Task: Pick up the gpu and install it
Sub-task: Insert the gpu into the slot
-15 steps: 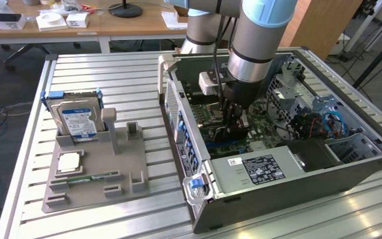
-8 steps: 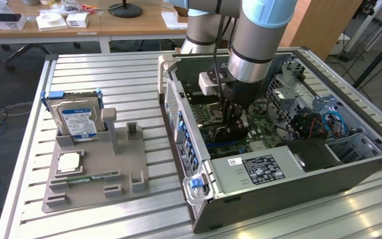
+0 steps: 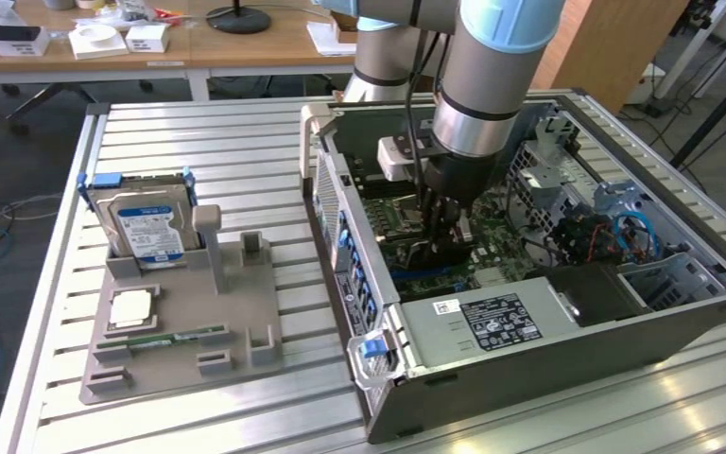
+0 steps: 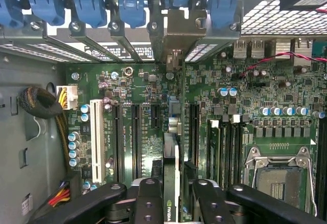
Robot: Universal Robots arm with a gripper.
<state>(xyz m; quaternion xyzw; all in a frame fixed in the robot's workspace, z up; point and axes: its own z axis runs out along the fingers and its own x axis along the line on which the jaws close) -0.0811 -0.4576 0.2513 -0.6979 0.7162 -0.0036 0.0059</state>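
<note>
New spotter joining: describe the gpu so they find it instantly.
Inside the computer case, find the gripper. The gpu is the thin card standing on edge between its fingers over the motherboard, silver bracket at one end; neighbouring slots are bare.

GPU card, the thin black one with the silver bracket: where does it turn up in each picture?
Exterior view: the thin black gpu card stands under the arm's black gripper, inside the open grey computer case.
Wrist view: the gpu card, seen edge-on, sits between the gripper fingers, over the slots.
Shared landmark: the green motherboard.
</note>
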